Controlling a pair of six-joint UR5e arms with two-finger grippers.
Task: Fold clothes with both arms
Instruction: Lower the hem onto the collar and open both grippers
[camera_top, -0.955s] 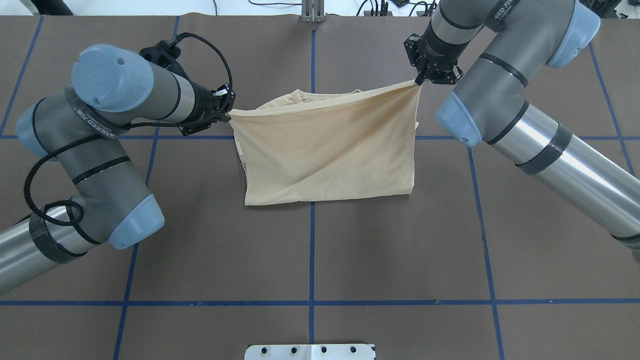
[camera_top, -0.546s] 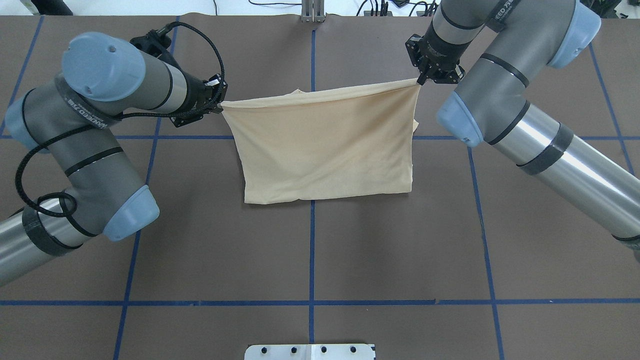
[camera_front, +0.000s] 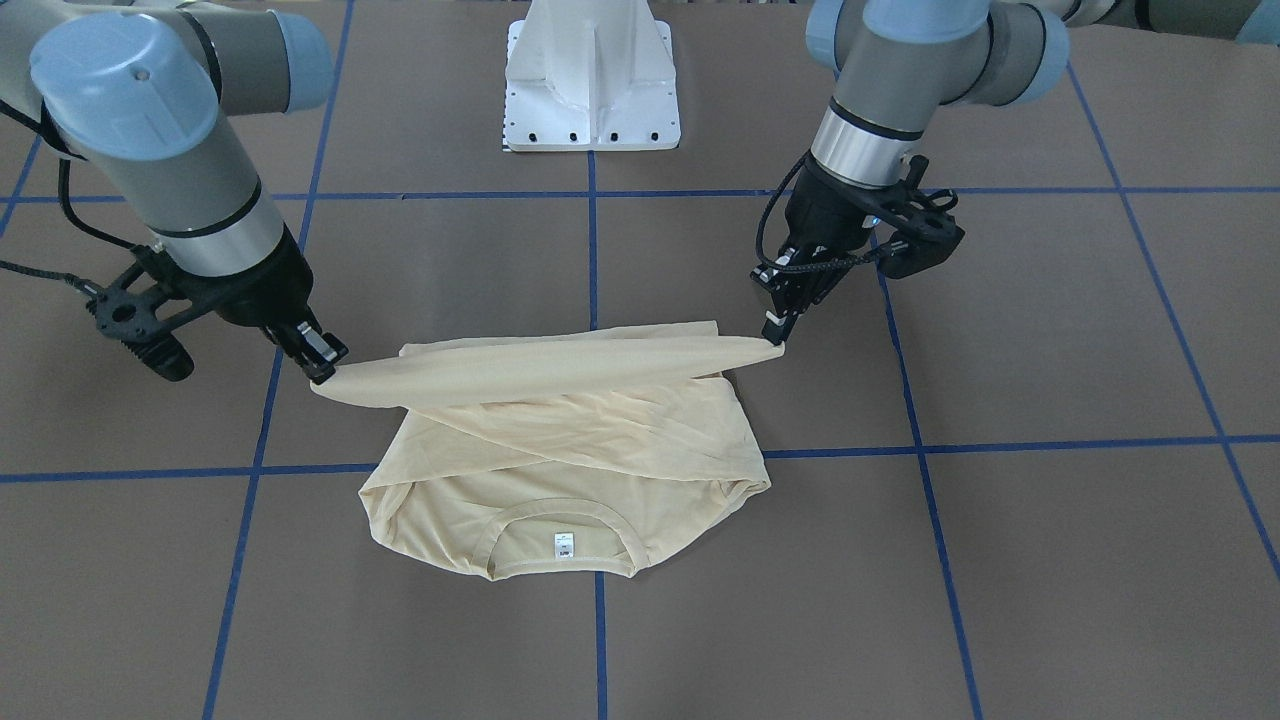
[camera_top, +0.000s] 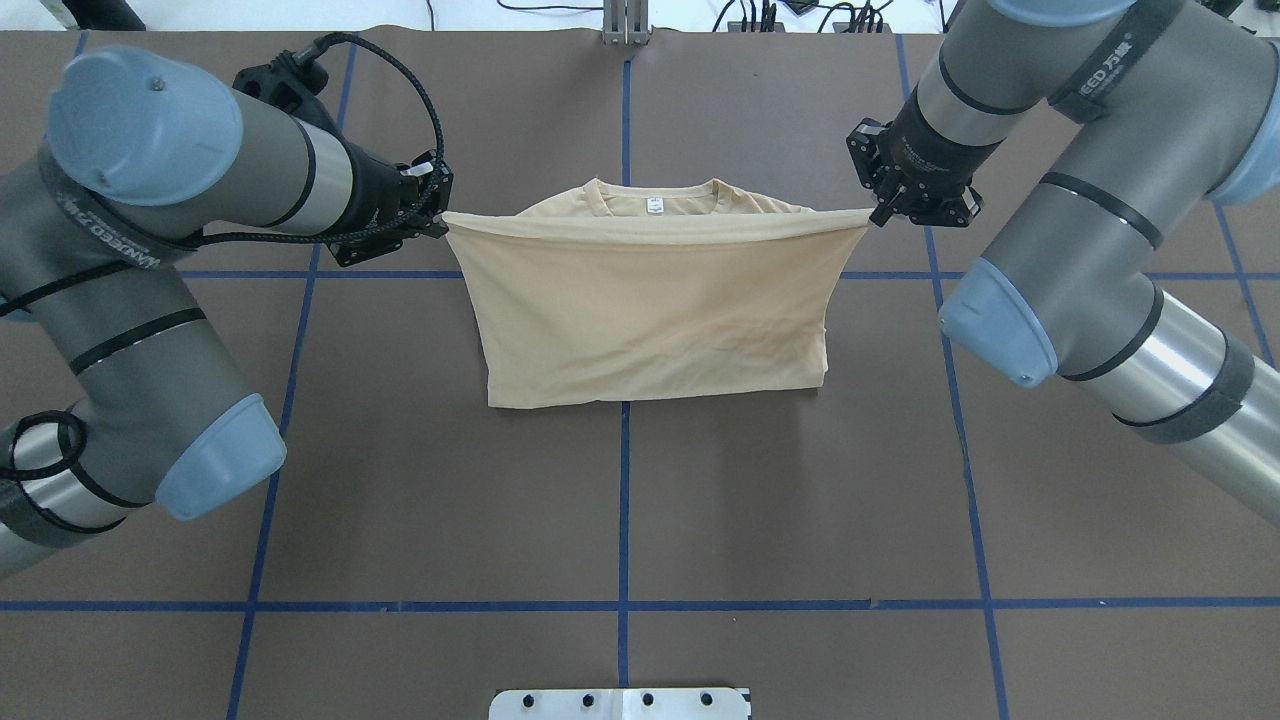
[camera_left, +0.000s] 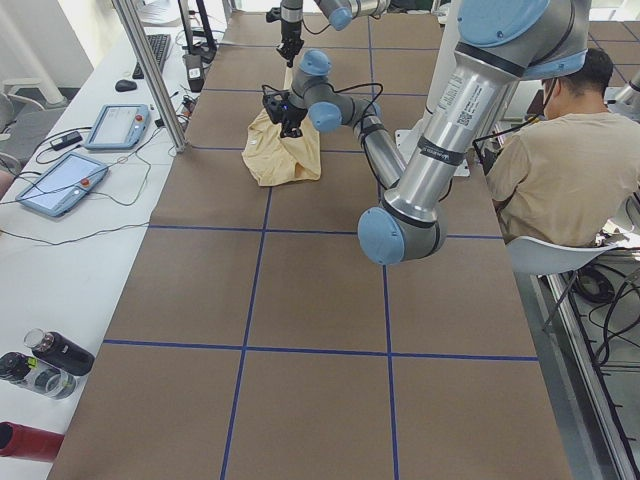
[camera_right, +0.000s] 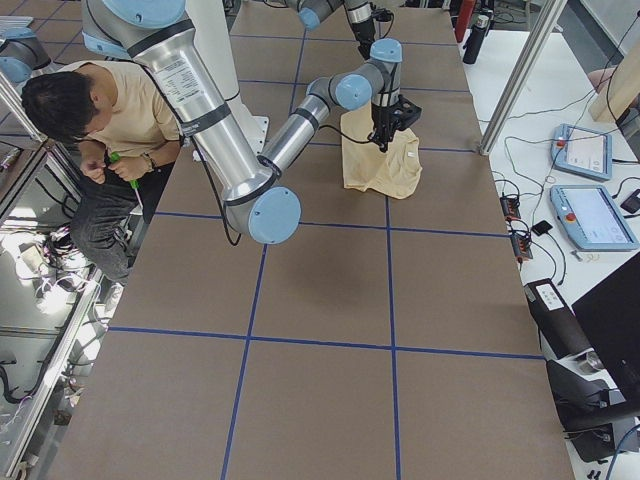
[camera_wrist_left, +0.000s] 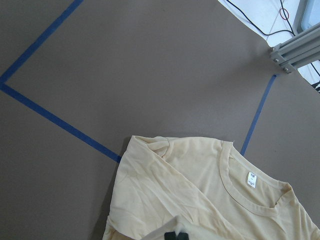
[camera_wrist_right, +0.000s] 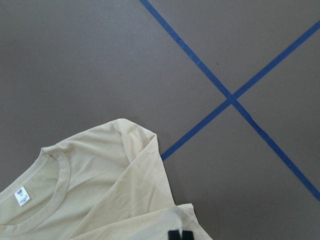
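Observation:
The clothes, a pale cream-yellow T-shirt (camera_top: 650, 320), lie folded at the table's middle. Its collar and white neck label (camera_top: 655, 207) point away from the robot. My left gripper (camera_top: 437, 222) is shut on one corner of the raised upper layer. My right gripper (camera_top: 878, 212) is shut on the other corner. That edge hangs taut between them, well above the table, just short of the collar. In the front-facing view the stretched band (camera_front: 550, 365) spans from the right gripper (camera_front: 322, 368) to the left gripper (camera_front: 778, 335). Each wrist view shows the collar (camera_wrist_left: 250, 192) (camera_wrist_right: 45, 195) to one side of its fingertips.
The white pedestal base (camera_front: 592, 80) stands at the robot's side of the brown mat, which blue tape lines (camera_top: 624, 500) divide. A seated person (camera_left: 555, 170) is beside the table. Tablets (camera_left: 60, 185) and bottles (camera_left: 40, 365) lie along the far bench, by an aluminium post (camera_wrist_left: 295, 47).
The right gripper moved outward and toward the robot with its corner. The held edge is now level and stretched wider, and the collar with its label shows beyond it.

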